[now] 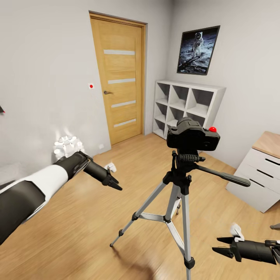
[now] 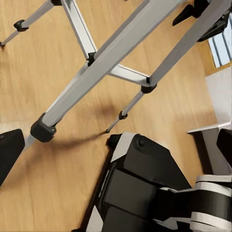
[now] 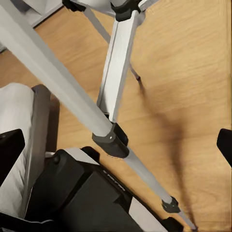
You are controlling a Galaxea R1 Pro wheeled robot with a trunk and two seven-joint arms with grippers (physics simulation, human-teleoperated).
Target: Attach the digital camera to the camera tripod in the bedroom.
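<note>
Light wood plank floor (image 1: 89,229) runs to pale grey walls (image 1: 42,77). A wooden door (image 1: 118,79) with frosted horizontal strips stands shut in the left wall. In the far corner a white cube shelf (image 1: 186,105) sits beneath a framed astronaut poster (image 1: 198,49). A white drawer unit (image 1: 258,179) with a wooden top stands at the right edge.

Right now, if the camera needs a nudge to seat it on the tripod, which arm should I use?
Left, probably. The left claw hangs open nearer the camera's height; the right claw sits low by the tripod's legs. Both are empty.
</note>
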